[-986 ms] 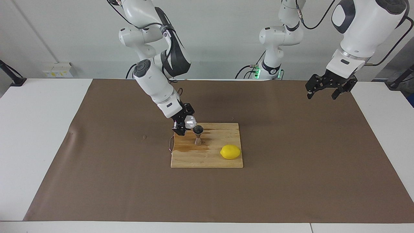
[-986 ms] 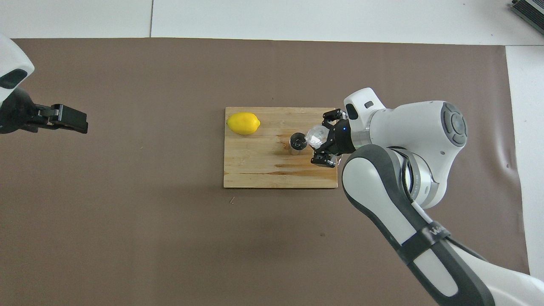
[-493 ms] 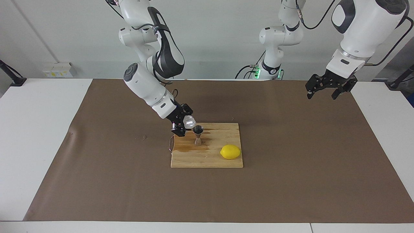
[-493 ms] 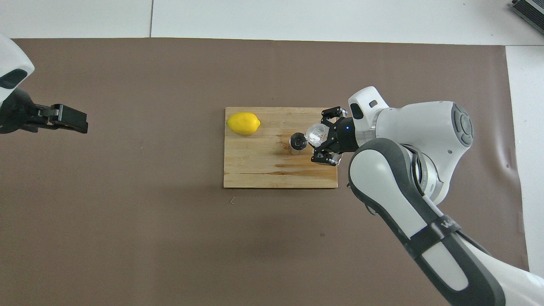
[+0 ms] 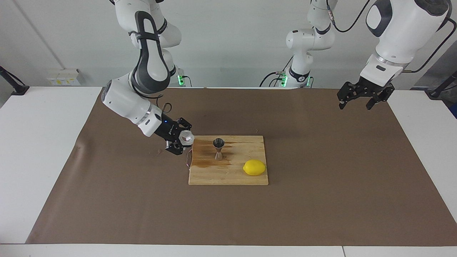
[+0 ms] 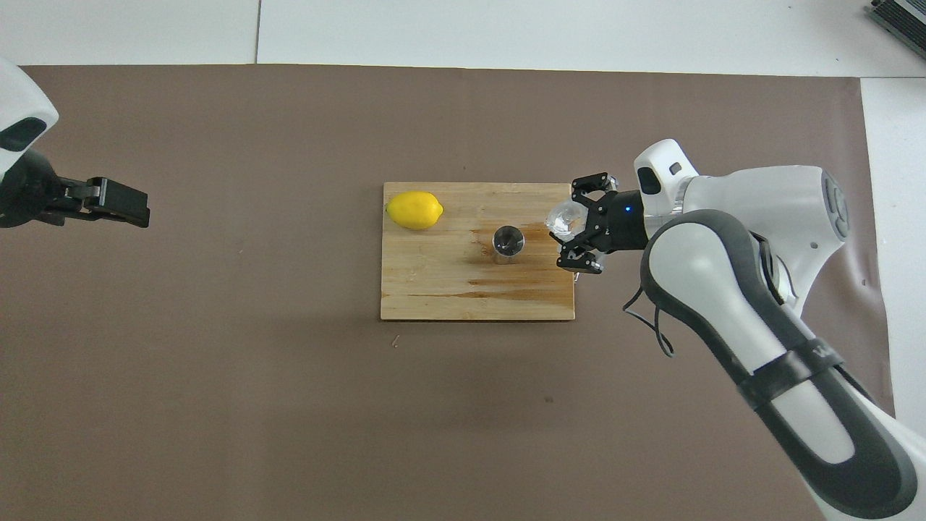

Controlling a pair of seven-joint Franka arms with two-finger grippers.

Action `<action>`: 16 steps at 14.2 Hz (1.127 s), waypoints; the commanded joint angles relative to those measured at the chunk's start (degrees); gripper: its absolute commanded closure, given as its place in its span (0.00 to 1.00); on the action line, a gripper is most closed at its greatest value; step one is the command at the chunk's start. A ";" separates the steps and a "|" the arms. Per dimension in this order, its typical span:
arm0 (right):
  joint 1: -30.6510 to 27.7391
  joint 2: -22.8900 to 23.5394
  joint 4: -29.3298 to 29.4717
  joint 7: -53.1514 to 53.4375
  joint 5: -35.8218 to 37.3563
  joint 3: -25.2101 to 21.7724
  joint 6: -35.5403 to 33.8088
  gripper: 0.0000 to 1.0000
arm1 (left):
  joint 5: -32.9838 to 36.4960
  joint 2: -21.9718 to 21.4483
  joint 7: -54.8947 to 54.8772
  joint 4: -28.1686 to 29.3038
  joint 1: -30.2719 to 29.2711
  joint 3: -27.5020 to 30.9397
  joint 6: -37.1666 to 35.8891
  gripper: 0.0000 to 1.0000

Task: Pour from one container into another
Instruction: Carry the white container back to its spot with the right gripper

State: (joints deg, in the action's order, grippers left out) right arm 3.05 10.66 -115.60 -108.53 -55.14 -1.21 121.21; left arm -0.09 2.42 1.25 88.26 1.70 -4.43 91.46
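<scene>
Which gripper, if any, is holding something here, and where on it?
The right gripper holds the small clear cup by its sides, over the cutting board's edge. The left gripper holds nothing.

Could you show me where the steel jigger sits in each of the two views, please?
Facing view: jigger upright on the cutting board, toward the right arm's end, nearer the robots than the lemon.
Overhead view: jigger seen from above, mid-board.
Shared landmark: the lemon.
</scene>
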 commanded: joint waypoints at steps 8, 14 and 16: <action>-12.45 10.69 -2.08 -27.77 -9.20 0.68 -8.44 0.77 | -0.70 -1.72 -0.19 2.01 -0.82 -0.50 0.48 0.00; -13.60 11.14 -3.05 -30.51 -8.41 0.59 -7.92 0.77 | -0.70 -1.72 -0.19 2.01 -0.91 -0.50 0.48 0.00; -13.51 11.14 -4.01 -31.82 -8.14 0.51 -7.04 0.77 | -0.70 -1.72 -0.19 2.01 -0.82 -0.50 0.48 0.00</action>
State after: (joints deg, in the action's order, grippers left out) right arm -9.46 22.25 -118.39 -137.99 -63.00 -1.25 113.76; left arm -0.09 2.42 1.25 88.26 1.70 -4.43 91.46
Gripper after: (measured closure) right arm 0.709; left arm 0.000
